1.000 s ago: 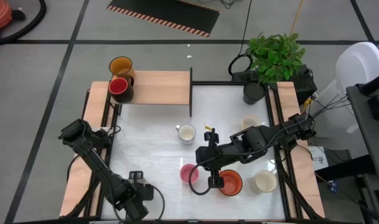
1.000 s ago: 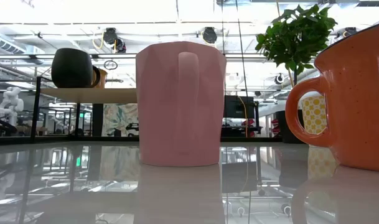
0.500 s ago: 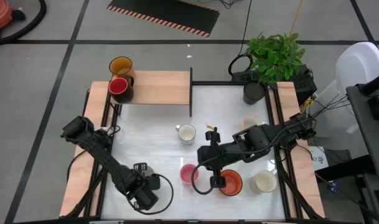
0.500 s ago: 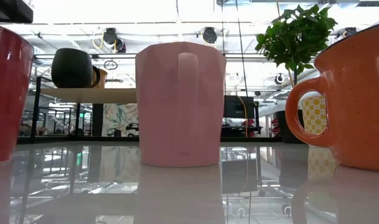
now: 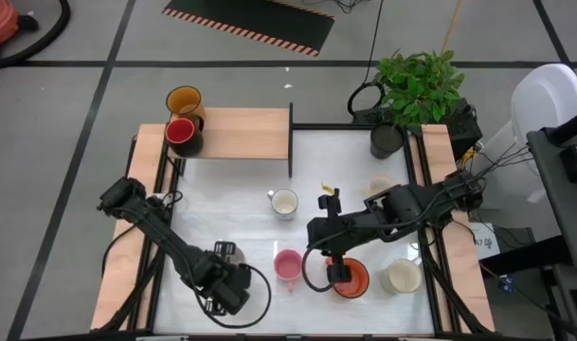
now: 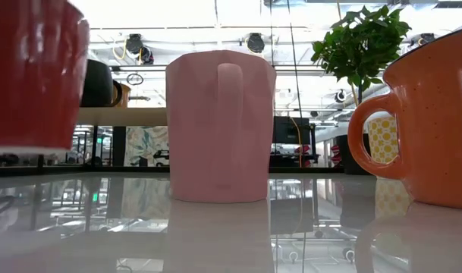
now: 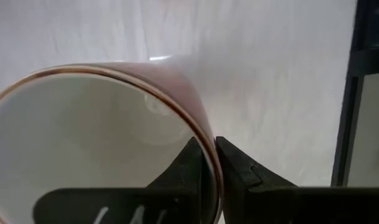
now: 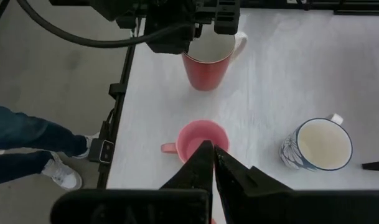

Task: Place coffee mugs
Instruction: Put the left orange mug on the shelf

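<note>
My left gripper (image 5: 229, 284) stands near the table's near edge, shut on a red mug with a white inside (image 8: 206, 68). That mug floats above the table at the left of the low view (image 6: 33, 76). My right gripper (image 5: 332, 272) is shut and hovers at the left rim of the orange mug (image 5: 354, 278), which stands on its base (image 6: 435, 121). The pink mug (image 5: 287, 264) stands upright between the two grippers (image 6: 219, 125). A white flowered mug (image 5: 283, 203) sits mid-table. Two cream mugs (image 5: 402, 277) (image 5: 381, 187) stand at the right. My left gripper pinches the red mug's rim (image 7: 205, 134), with one finger (image 7: 192, 165) inside the mug and the other (image 7: 239, 171) outside. The fingers come from above, pointing down. The mug hangs upright below them, lifted clear of the table.
A wooden shelf (image 5: 245, 133) at the far left carries an amber-yellow mug (image 5: 185, 99) and a black mug with a red inside (image 5: 181, 133). A dark grey pot (image 5: 387, 140) and a plant (image 5: 419, 83) stand at the far right. A person's legs (image 8: 27, 140) show beyond the table's edge.
My left gripper has carried the red mug from the near-left corner toward the table's right and upward. In the low view the mug has come in from the left and its base now hangs above the table. My right arm has shifted slightly over the orange mug.
</note>
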Available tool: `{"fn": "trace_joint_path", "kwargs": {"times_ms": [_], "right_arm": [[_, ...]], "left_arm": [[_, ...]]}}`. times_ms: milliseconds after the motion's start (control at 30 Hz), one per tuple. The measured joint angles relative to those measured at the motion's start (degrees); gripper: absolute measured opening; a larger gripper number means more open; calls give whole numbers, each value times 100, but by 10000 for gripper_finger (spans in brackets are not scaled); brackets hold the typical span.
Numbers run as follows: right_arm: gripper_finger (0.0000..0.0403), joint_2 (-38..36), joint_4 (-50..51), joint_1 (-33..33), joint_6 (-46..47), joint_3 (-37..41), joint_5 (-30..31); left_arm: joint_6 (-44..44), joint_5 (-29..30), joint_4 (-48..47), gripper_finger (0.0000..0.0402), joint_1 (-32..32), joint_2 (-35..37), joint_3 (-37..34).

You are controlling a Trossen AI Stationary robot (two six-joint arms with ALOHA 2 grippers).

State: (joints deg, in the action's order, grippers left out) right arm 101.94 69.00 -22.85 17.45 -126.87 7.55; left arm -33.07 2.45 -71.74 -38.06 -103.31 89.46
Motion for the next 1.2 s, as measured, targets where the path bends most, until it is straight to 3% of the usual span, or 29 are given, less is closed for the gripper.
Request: {"fn": "trace_joint_path", "kwargs": {"times_ms": [667,1000,1200], "right_arm": [[0,-106,373,-11,157,0,-13],[0,-106,371,-11,210,0,166],[0,-106,371,26,287,0,337]], "left_arm": [[2454,-114,-1566,25,432,14,2202],[2925,-421,-1842,25,1131,24,2791],[3444,-176,-1833,25,1823,24,2969]]}}
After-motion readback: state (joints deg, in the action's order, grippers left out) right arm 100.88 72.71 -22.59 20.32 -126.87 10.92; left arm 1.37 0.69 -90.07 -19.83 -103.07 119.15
